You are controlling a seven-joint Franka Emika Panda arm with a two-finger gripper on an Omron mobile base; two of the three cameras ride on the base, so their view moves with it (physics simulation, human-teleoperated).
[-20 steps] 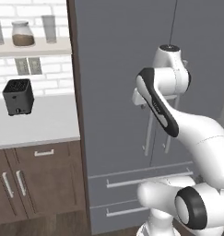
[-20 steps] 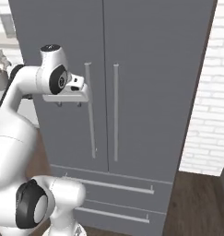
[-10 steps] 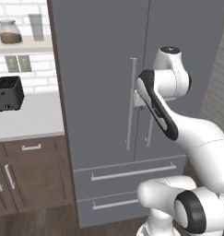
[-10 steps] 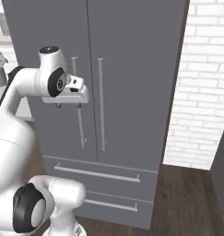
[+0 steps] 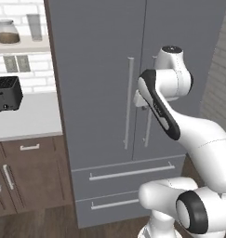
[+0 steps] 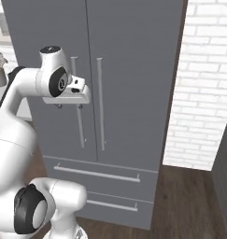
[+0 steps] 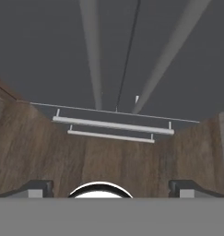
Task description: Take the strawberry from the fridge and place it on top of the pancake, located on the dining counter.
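The end effector hangs in front of the fridge, close to the two long vertical bar handles where the doors meet, its fingers spread wide with nothing between them; in the hand view the two dark fingertips stand far apart at the lower corners. That view looks down along the closed doors, the two handles running up on either side of the centre seam, with the two drawer handles and brown wooden floor below. Both fridge doors are shut and both drawers are pushed in. Left of the fridge, a pale counter over brown cabinets carries a black toaster; above it a shelf holds a jar and a glass. White brick wall stands to the fridge's right
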